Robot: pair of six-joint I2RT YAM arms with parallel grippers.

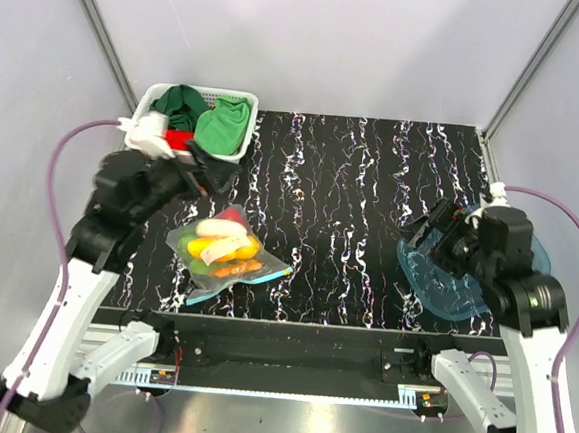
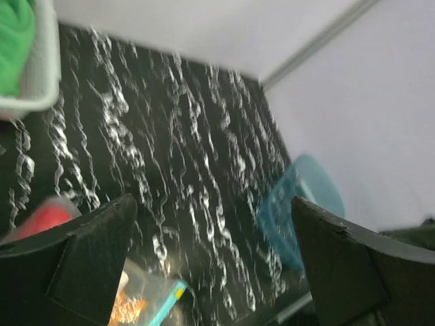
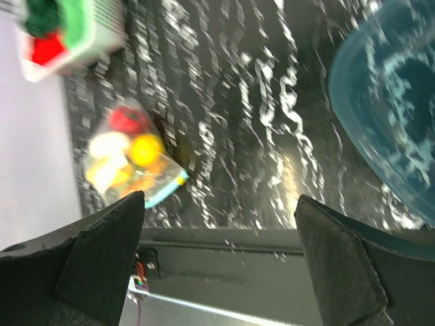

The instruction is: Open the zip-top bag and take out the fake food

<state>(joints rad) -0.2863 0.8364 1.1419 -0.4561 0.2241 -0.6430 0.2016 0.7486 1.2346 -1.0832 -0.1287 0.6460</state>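
Plain pale grey walls with slanting metal corner posts enclose a black worktop veined in white, under soft even light.

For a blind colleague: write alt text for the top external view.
A zip-top bag of fake food lies left of centre on a black table. The left gripper hovers open behind it; the right gripper, open, by a teal tub.
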